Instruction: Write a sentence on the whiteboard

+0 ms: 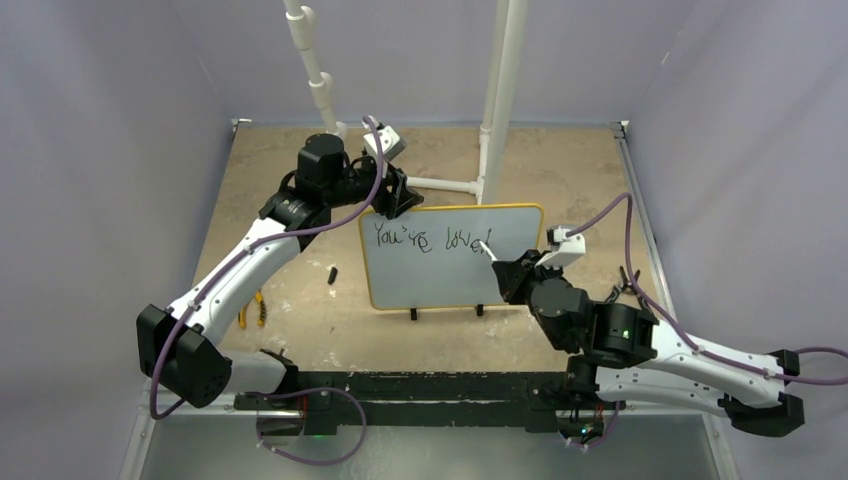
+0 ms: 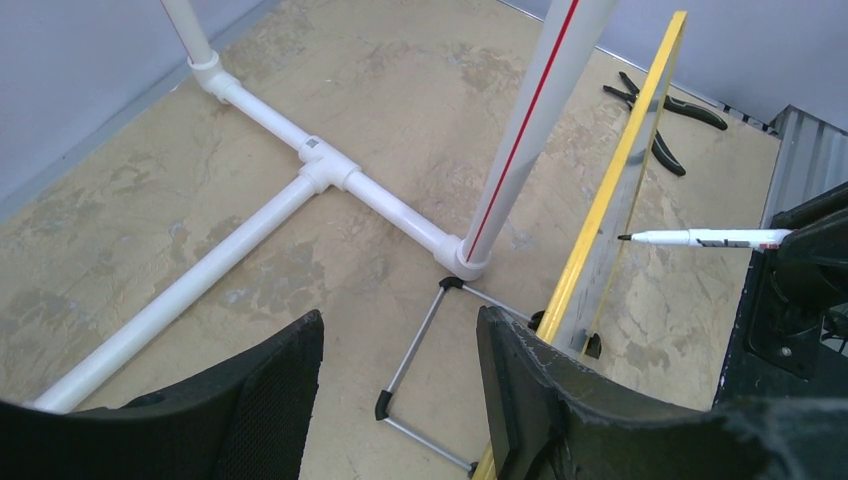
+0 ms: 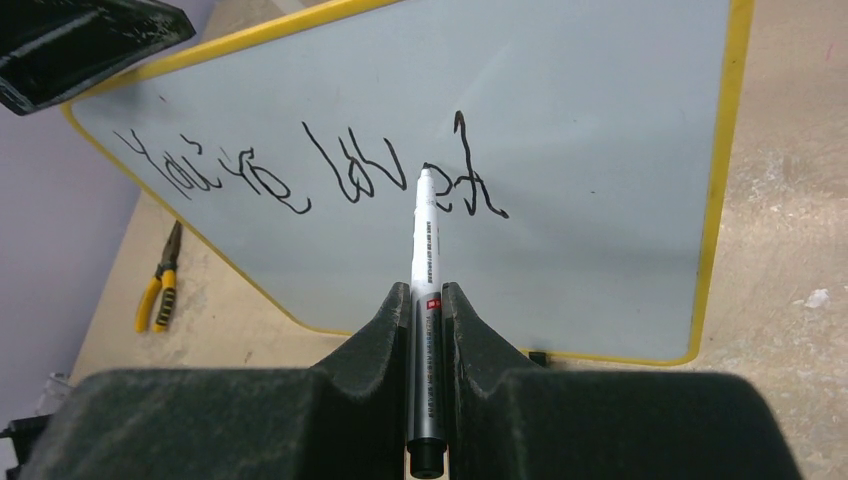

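Observation:
The whiteboard (image 1: 450, 275) with its yellow frame stands upright on two black feet at mid-table; it shows edge-on (image 2: 640, 150) in the left wrist view and face-on (image 3: 600, 150) in the right wrist view. The sentence (image 1: 420, 240) reads "You're loved" in black script (image 3: 300, 170) on one line. My right gripper (image 1: 515, 270) is shut on a silver marker (image 3: 424, 240), jaws (image 3: 427, 292) tight on its barrel. The marker's tip (image 2: 625, 238) is at the board's face by the last letter. My left gripper (image 1: 395, 195) hangs open (image 2: 400, 340) behind the board's upper left corner, its right finger (image 2: 520, 390) beside the frame.
A white pipe frame (image 1: 495, 100) stands behind the board, its base tubes (image 2: 330, 170) on the table. A wire stand (image 2: 420, 350) lies behind the board. Yellow-handled pliers (image 1: 252, 308) and a small black cap (image 1: 332, 272) lie left; black pliers (image 2: 660, 110) lie right.

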You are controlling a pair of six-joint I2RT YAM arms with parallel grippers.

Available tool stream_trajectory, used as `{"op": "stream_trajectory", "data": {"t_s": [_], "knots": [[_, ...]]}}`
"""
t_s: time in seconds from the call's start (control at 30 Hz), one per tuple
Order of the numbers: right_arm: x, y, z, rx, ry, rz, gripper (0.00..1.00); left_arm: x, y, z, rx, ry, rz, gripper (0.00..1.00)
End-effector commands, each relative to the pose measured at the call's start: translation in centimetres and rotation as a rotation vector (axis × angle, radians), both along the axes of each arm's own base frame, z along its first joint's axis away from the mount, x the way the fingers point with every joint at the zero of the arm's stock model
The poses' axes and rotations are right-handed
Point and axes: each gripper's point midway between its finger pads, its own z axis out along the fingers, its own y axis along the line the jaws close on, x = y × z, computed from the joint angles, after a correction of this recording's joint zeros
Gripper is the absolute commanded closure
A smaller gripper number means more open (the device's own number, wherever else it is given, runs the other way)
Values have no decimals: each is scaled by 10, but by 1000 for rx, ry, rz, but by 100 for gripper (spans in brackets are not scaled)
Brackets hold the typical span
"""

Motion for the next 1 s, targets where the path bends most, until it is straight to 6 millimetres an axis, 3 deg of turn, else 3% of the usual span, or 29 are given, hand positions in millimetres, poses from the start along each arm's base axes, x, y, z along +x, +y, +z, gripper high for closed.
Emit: {"op": "stream_trajectory", "data": {"t_s": [0.0, 0.27, 0.47, 0.67, 0.8, 0.97], "knots": [[3, -1, 9, 8, -14, -18, 100, 0, 2, 13, -18, -40, 17, 43], [-5, -8, 8, 39, 7, 5, 100, 20, 20, 23, -71, -21, 168, 43], [-10, -20, 12, 81, 13, 5, 100, 46, 60, 38, -200, 2, 342, 40], [-7, -22, 3, 43, 37, -35, 100, 65, 100, 27, -183, 21, 529, 36], [-6, -20, -11, -7, 83, -61, 100, 69, 114, 15, -153, 32, 607, 34], [-6, -21, -9, 6, 77, -61, 100, 73, 121, 9, -139, 37, 651, 33]]}}
